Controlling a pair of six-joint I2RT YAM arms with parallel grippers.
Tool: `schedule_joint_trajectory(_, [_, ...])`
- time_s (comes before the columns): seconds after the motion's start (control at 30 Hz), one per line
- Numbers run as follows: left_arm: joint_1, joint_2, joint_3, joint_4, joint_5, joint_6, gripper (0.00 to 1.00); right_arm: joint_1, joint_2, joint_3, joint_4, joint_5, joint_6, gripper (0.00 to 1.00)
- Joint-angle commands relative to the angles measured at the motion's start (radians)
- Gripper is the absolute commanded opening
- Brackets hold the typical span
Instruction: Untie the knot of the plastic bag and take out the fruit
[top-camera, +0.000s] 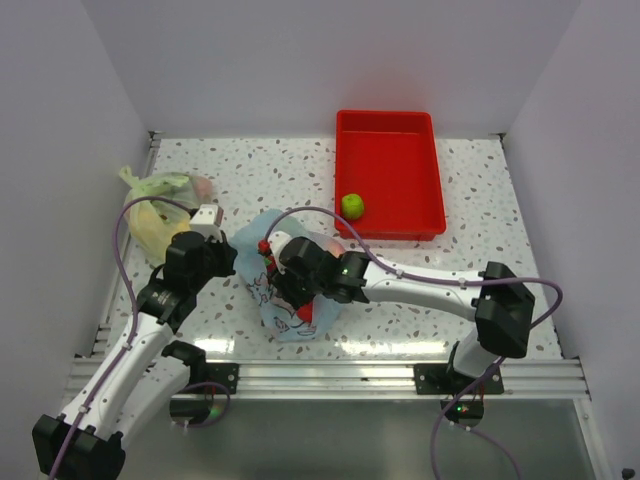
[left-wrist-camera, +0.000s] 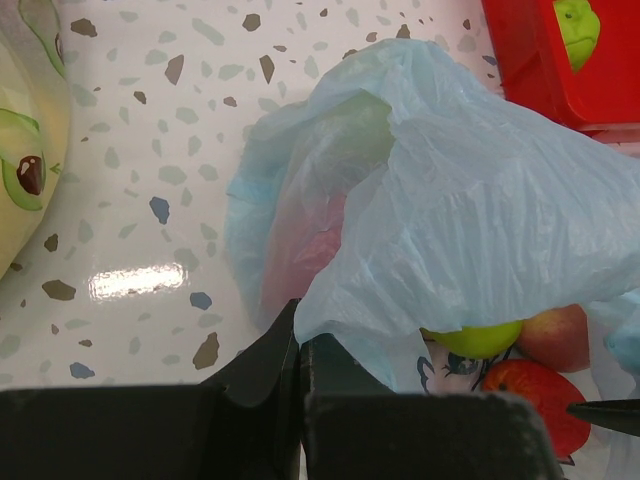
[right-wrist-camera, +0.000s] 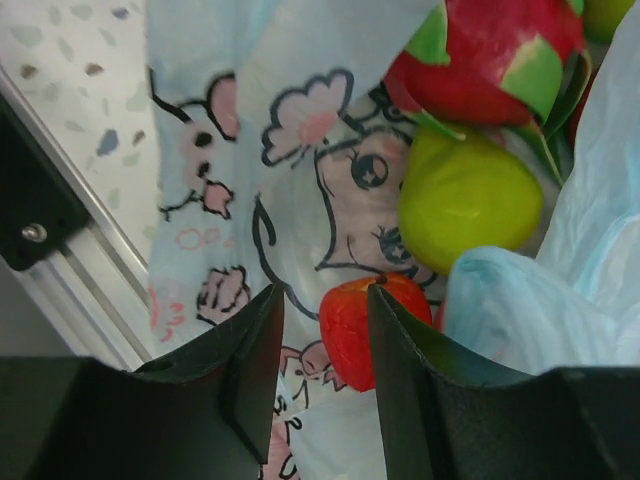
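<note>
The light blue plastic bag (top-camera: 283, 322) with its cartoon print lies between the arms, its mouth loose; the knot is out of view. My left gripper (left-wrist-camera: 298, 335) is shut on the bag's thin edge (left-wrist-camera: 450, 200) and holds it up. Under that flap show a green fruit (left-wrist-camera: 480, 340), a pinkish peach (left-wrist-camera: 555, 335) and a red fruit (left-wrist-camera: 525, 400). My right gripper (right-wrist-camera: 325, 295) reaches into the bag's mouth. Its jaws stand apart above a small red fruit (right-wrist-camera: 350, 325), with nothing between them. Beyond lie a green fruit (right-wrist-camera: 468, 210) and a pink dragon fruit (right-wrist-camera: 480, 55).
A red tray (top-camera: 385, 116) at the back right holds one green fruit (top-camera: 352, 206). A yellow-green bag (top-camera: 155, 215) with yellow fruit sits at the far left by the wall. White walls close three sides, and a metal rail (top-camera: 330, 375) runs along the near edge.
</note>
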Motion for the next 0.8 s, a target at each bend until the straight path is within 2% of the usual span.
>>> schedule_joint_trajectory(0.0, [0.007, 0.000, 0.001, 0.030, 0.014, 0.018, 0.00, -0.002, -0.004, -0.042, 0.020, 0.033, 0.030, 0.43])
schedule_joint_trajectory(0.23, [0.005, 0.008, 0.001, 0.030, 0.015, 0.020, 0.00, -0.006, 0.001, -0.143, -0.009, 0.052, 0.047, 0.52])
schedule_joint_trajectory(0.37, [0.007, 0.011, 0.002, 0.032, 0.017, 0.020, 0.00, -0.006, -0.005, -0.188, 0.005, 0.042, 0.053, 0.65])
schedule_joint_trajectory(0.47, [0.007, 0.014, 0.002, 0.032, 0.020, 0.018, 0.00, -0.006, 0.005, -0.205, 0.010, 0.041, 0.056, 0.70])
schedule_joint_trajectory(0.5, [0.005, 0.017, 0.002, 0.032, 0.020, 0.020, 0.00, -0.006, 0.011, -0.209, 0.017, 0.042, 0.056, 0.76])
schedule_joint_trajectory(0.77, [0.007, 0.022, 0.002, 0.032, 0.021, 0.018, 0.00, -0.006, 0.059, -0.197, 0.097, -0.007, 0.033, 0.90])
